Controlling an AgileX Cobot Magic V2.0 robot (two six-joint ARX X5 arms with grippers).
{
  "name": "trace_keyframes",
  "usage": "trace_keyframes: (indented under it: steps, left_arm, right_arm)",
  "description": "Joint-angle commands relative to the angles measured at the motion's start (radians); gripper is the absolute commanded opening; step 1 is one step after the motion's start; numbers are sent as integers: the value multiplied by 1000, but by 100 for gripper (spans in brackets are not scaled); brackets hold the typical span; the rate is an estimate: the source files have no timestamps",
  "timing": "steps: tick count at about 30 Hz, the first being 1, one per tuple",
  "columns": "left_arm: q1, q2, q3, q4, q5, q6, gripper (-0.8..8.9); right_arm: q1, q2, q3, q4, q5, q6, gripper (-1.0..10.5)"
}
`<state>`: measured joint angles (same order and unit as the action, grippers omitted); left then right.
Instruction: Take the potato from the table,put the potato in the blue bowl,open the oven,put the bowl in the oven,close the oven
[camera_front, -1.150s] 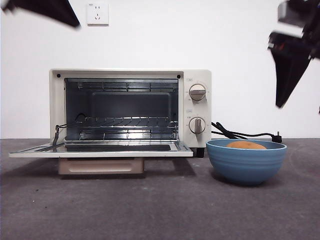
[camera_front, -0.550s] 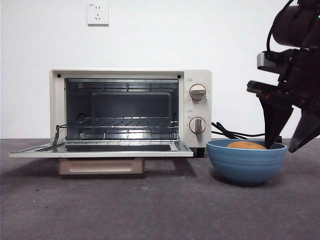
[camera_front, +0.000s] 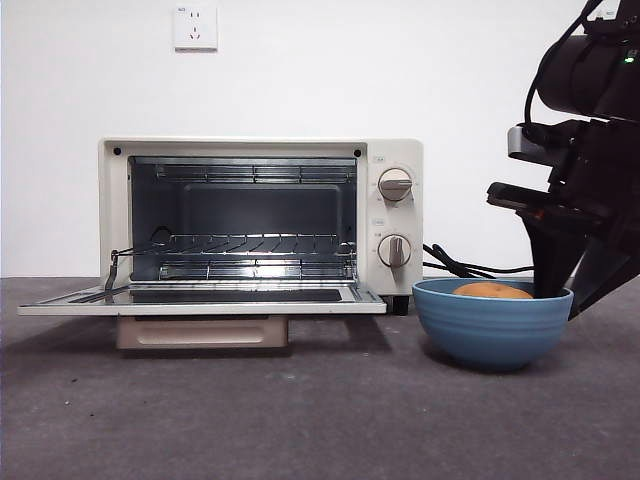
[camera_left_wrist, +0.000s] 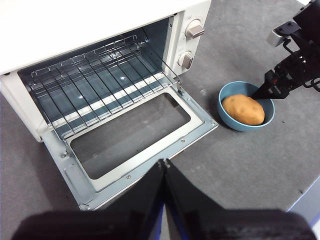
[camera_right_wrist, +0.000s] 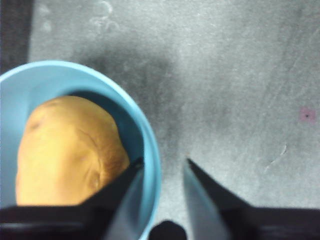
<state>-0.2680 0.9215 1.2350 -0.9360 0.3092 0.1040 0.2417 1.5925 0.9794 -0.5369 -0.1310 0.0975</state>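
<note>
right hand (camera_front: 566, 297) lowered, jaws now straddling blue bowl (camera_front: 492, 322) rim

dark grey table (camera_front: 300, 420), open oven (camera_front: 262, 215) on it, blue bowl (camera_front: 492, 325) beside, black cord (camera_front: 470, 268) behind

the oven (camera_front: 260, 218) is sitting on the table (camera_front: 300, 410) with its door (camera_front: 200, 298) lying flat out in front of it, the rack (camera_front: 240, 245) resting inside. the blue bowl (camera_front: 492, 322) is standing on the table just to the right of the oven in the front view, apart from it, and the potato (camera_front: 492, 290) is lying in the bowl. the right gripper (camera_right_wrist: 161, 162) is straddling the bowl's right-side rim (one jaw inside, one outside). the cord (camera_front: 480, 268) is trailing behind the bowl.
</note>
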Motion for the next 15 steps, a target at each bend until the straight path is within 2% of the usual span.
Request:
trace_keyframes:
  steps: [1, 8, 15]
  left_arm:
    - [-1, -1, -3, -2, 5, -5, -8]
    - [-1, -1, -3, -6, 5, -2, -8]
    - [-1, -1, -3, -10, 5, 2, -8]
  right_arm:
    - [0, 8, -11, 7, -2, 6, 16]
    - [3, -9, -11, 5, -77, 10, -12]
    - [79, -159, 14, 0, -77, 54, -13]
